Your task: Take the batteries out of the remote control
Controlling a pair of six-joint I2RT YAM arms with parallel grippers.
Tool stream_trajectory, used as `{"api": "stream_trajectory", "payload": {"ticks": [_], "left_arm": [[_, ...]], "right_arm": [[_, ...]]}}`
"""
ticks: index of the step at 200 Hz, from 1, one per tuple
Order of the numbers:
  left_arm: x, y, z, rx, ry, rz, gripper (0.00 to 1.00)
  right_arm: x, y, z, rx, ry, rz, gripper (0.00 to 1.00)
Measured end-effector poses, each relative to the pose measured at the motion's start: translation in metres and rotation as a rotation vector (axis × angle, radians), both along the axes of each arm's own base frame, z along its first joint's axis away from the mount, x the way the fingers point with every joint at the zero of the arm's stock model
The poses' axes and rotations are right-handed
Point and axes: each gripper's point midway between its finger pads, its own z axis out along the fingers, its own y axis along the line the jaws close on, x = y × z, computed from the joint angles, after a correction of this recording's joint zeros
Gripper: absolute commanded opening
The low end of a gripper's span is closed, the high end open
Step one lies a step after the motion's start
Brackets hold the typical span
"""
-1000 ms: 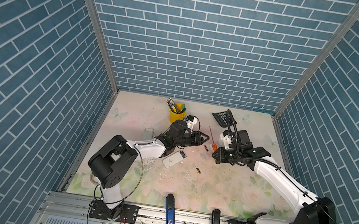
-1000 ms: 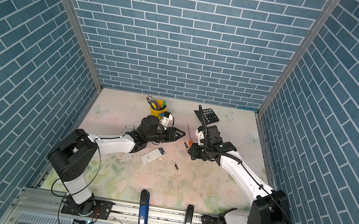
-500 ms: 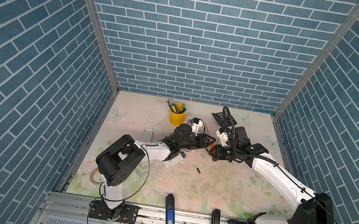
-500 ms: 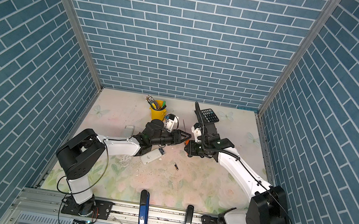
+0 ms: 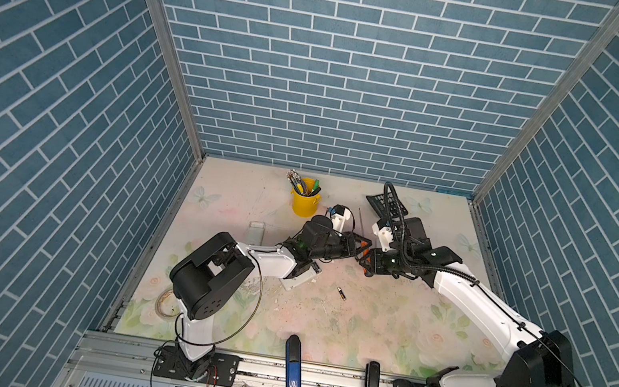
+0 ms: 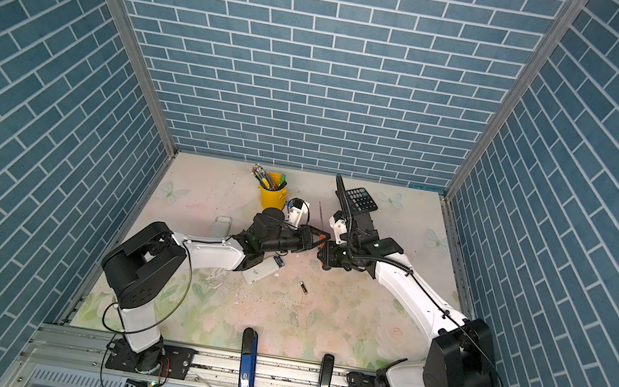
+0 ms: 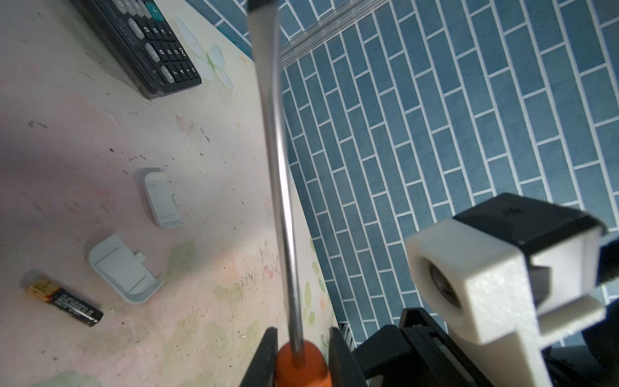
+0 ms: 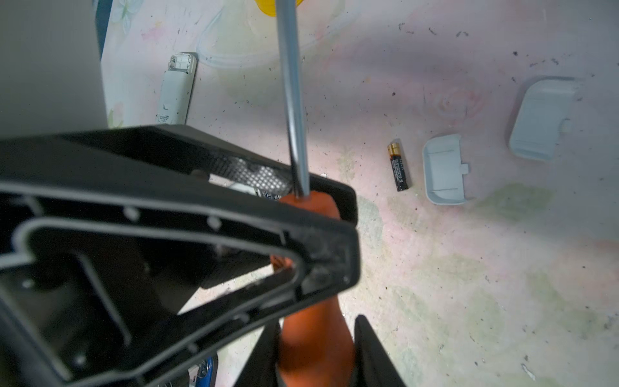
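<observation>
An orange-handled screwdriver [image 7: 294,362] is held between both arms above the middle of the table. My left gripper [image 7: 301,355] is shut on the handle's shaft end [image 5: 358,248]. My right gripper [image 8: 315,355] is shut on the handle lower down [image 5: 366,260]. One of the batteries [image 5: 341,293], dark with a gold end, lies loose on the table [image 8: 398,166] beside two white covers [image 8: 442,171]. A white remote control [image 5: 301,277] lies partly under the left arm. Another white remote control [image 8: 177,90] with an open compartment lies further left.
A yellow cup of pens [image 5: 304,202] and a black calculator [image 6: 359,199] stand at the back. A blue stapler [image 5: 292,373] and a black stapler [image 5: 371,383] lie at the front edge. A tape roll [image 5: 166,300] sits by the left arm's base.
My left arm has reached right to the screwdriver and closed its jaws on the handle. The right gripper has kept its hold and shifted slightly towards the back.
</observation>
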Motion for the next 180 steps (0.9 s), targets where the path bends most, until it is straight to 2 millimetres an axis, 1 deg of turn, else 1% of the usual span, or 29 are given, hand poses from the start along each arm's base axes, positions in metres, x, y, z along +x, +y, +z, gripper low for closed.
{"api": "stream_trajectory", "payload": {"ticks": [10,11,14,16,27,40,62,78,89,101,112,124,140,159,180], "left_arm": [[0.004,0.001,0.002,-0.015,0.002,0.013,0.00],[0.004,0.001,0.002,-0.015,0.001,0.014,0.00],[0.005,0.002,0.002,-0.019,0.000,0.018,0.00],[0.006,0.002,0.003,-0.024,0.002,0.020,0.00],[0.009,0.003,0.007,-0.043,0.002,0.034,0.00],[0.015,0.007,0.013,-0.072,0.002,0.059,0.00],[0.031,0.016,0.025,-0.135,0.007,0.112,0.00],[0.045,0.024,0.032,-0.178,0.015,0.155,0.00],[0.054,0.028,0.040,-0.210,0.015,0.181,0.00],[0.063,0.033,0.051,-0.247,0.009,0.206,0.00],[0.070,0.036,0.065,-0.288,0.000,0.223,0.00],[0.073,0.037,0.081,-0.330,-0.016,0.228,0.00],[0.074,0.036,0.096,-0.372,-0.031,0.223,0.00],[0.073,0.036,0.100,-0.392,-0.031,0.219,0.00],[0.073,0.036,0.101,-0.400,-0.023,0.221,0.00]], "right_arm": [[0.003,0.000,0.002,0.002,-0.016,-0.005,0.26],[0.003,0.000,0.002,0.002,-0.017,-0.006,0.29],[0.004,0.000,0.003,0.004,-0.023,-0.008,0.30],[0.004,0.000,0.004,0.005,-0.025,-0.009,0.33],[0.008,0.001,0.009,0.016,-0.049,-0.020,0.41],[0.014,0.003,0.017,0.051,-0.087,-0.041,0.47],[0.021,0.006,0.031,0.132,-0.170,-0.082,0.53],[0.024,0.005,0.033,0.190,-0.219,-0.116,0.55],[0.025,0.005,0.031,0.220,-0.240,-0.136,0.55],[0.028,0.005,0.030,0.250,-0.259,-0.153,0.55],[0.032,0.007,0.033,0.278,-0.286,-0.163,0.55],[0.037,0.010,0.042,0.317,-0.323,-0.171,0.55],[0.043,0.014,0.057,0.365,-0.378,-0.171,0.54],[0.049,0.018,0.075,0.419,-0.440,-0.170,0.53],[0.055,0.021,0.089,0.467,-0.491,-0.171,0.52]]}}
